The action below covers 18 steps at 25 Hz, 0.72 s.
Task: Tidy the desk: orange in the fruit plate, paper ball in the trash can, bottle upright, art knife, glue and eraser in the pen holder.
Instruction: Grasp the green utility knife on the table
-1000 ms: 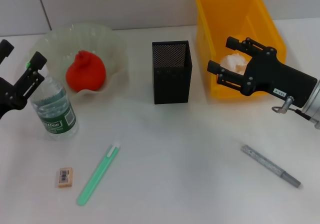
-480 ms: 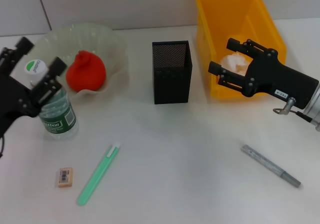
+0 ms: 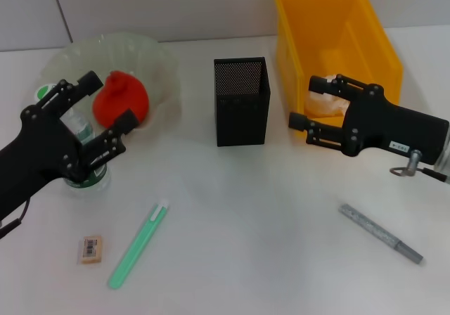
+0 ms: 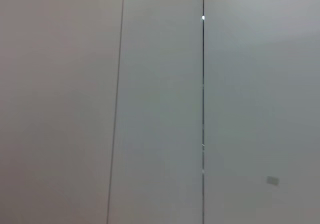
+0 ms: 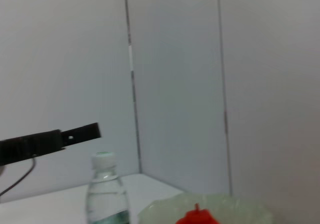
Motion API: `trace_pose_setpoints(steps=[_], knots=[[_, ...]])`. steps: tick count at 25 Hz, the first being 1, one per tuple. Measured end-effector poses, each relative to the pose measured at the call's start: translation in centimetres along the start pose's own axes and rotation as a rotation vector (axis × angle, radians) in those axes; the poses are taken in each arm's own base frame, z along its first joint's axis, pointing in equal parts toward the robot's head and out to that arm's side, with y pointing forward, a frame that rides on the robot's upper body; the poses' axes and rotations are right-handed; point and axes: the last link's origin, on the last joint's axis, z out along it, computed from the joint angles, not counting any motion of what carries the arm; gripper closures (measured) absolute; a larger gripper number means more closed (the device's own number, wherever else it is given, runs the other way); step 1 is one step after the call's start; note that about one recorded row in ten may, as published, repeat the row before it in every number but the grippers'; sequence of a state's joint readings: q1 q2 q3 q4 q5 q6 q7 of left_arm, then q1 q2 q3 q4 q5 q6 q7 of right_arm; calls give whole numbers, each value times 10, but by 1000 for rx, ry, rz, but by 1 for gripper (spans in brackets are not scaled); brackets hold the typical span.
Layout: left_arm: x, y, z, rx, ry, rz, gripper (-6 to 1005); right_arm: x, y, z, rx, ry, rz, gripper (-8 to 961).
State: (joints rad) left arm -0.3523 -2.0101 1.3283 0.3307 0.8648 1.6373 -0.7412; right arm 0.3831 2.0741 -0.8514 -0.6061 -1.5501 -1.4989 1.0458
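In the head view the orange point(image 3: 121, 103) lies in the pale fruit plate point(image 3: 158, 58). The bottle point(image 3: 76, 176) stands upright beside the plate, mostly covered by my left gripper point(image 3: 110, 98), which is open and points toward the plate. The black mesh pen holder point(image 3: 241, 103) stands mid-table. The paper ball point(image 3: 318, 101) lies in the yellow trash can point(image 3: 337, 27), and my open right gripper point(image 3: 304, 103) hovers at the can's front wall. Near the front lie the eraser point(image 3: 91, 249), the green glue point(image 3: 137, 245) and the grey art knife point(image 3: 380, 233). The right wrist view shows the bottle point(image 5: 106, 196) and orange point(image 5: 196, 217).
White tabletop with a tiled wall behind it. The left wrist view shows only wall. The trash can sits at the back right, the fruit plate at the back left, with the pen holder between them.
My left gripper has swung in from the left edge and now covers the bottle, fingers toward the plate. My right gripper has dropped slightly toward the trash can's front wall.
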Motion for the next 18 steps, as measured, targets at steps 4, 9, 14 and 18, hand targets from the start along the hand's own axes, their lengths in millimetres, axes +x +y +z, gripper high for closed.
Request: trace_pose_setpoints(steps=[4, 9, 14, 18], knots=[[2, -1, -3, -41, -35, -17, 199, -6, 2, -5, -59, 49, 16, 190], [3, 1, -8, -106, -92, -37, 199, -21, 4, -21, -136, 109, 37, 190], [1, 3, -11, -181, -174, -79, 199, -36, 4, -40, -160, 119, 66, 190], [1, 4, -10, -201, -192, -87, 199, -41, 3, -47, -161, 140, 79, 189]])
